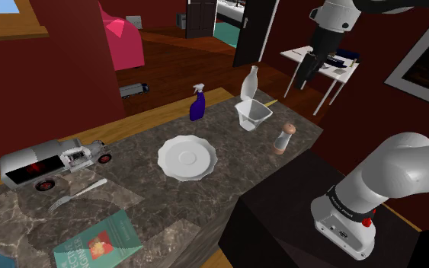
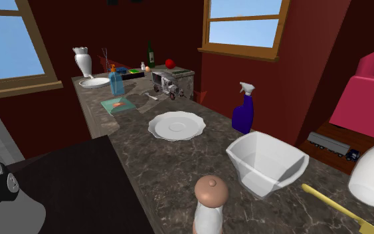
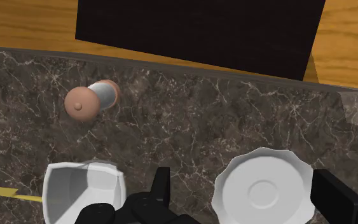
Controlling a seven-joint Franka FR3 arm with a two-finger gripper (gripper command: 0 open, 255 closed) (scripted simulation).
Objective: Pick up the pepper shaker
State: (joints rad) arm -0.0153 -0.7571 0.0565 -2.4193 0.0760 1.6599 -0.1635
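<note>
Dark marble tabletop (image 1: 235, 156) in a red-walled room. Left to right in the shoulder view: one toy truck (image 1: 49, 164), one fork (image 1: 75, 194), one book (image 1: 98, 244), one plate (image 1: 187, 157), one spray bottle (image 1: 198, 103), one white tub (image 1: 252, 116) and one pepper shaker (image 1: 283, 139). The shaker has a pale body and a tan domed cap. It stands upright near the stand-side edge, with bare marble around it. The jaws hang wide apart above, holding nothing.

Home with marble counter (image 1: 244, 149), plate (image 1: 187, 158), pink armchair (image 1: 121, 38)
</note>
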